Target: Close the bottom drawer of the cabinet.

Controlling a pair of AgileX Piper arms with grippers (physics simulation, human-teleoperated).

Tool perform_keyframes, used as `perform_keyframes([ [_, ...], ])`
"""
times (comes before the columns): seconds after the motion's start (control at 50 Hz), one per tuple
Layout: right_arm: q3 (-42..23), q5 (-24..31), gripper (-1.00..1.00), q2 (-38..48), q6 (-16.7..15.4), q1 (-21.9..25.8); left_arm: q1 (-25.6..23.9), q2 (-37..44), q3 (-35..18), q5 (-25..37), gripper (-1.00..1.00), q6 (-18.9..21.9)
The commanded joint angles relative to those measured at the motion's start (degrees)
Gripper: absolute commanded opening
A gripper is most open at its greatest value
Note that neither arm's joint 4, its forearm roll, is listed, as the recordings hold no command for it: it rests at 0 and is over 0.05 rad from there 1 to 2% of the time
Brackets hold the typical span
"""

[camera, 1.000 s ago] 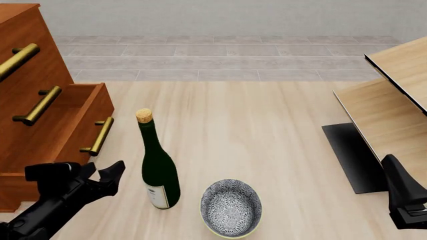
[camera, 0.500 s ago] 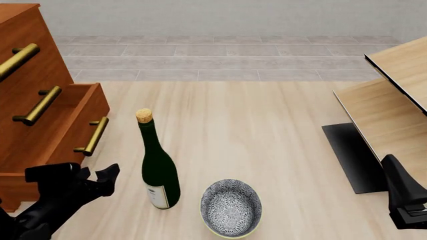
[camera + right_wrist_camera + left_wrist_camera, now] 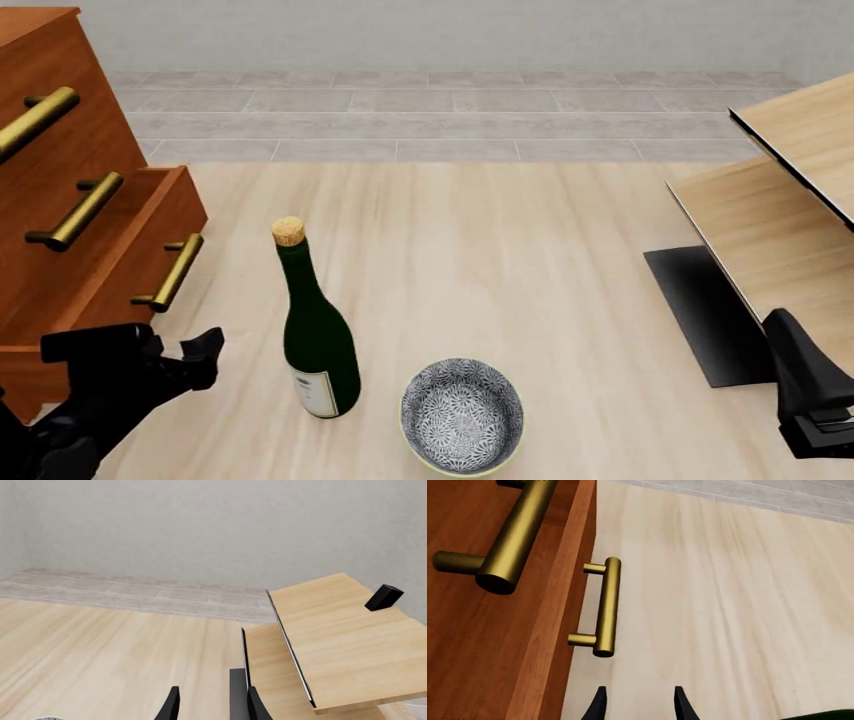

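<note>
The tall reddish-brown wooden cabinet with three drawer fronts stands at the far left of the table, and its bottom drawer, the lowest reddish-brown front, juts a little way out past the two fronts above it, its top edge and side showing. That front is smooth, evenly grained wood carrying one brass bar handle held off the surface on two short posts; in the left wrist view the same handle runs along the drawer's edge, with a second, nearer brass bar looming large beside it. The black left gripper sits low just in front of the drawer, its two fingers parted with bare table between them, gripping nothing. Beside it to the right stands a dark green corked glass bottle upright, and near that a patterned blue-and-white ceramic bowl. The black right gripper rests at the right edge, fingers spread and empty, facing a pale light-wood shelf unit.
</note>
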Motion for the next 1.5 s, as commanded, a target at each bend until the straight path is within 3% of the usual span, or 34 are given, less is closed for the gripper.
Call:
perform_keyframes([
  [0.02, 0.0, -0.1, 1.0, 0.0, 0.0, 0.0, 2.4, 0.4, -0.5, 0.0, 1.0, 2.2],
  [0.54, -0.1, 0.1, 1.0, 0.0, 0.1, 0.2, 5.6, 1.5, -1.5, 0.0, 1.0, 6.6],
  [1.5, 0.0, -0.4, 1.0, -0.1, -0.3, 0.0, 11.2, 2.9, -3.2, 0.0, 1.0, 9.7],
])
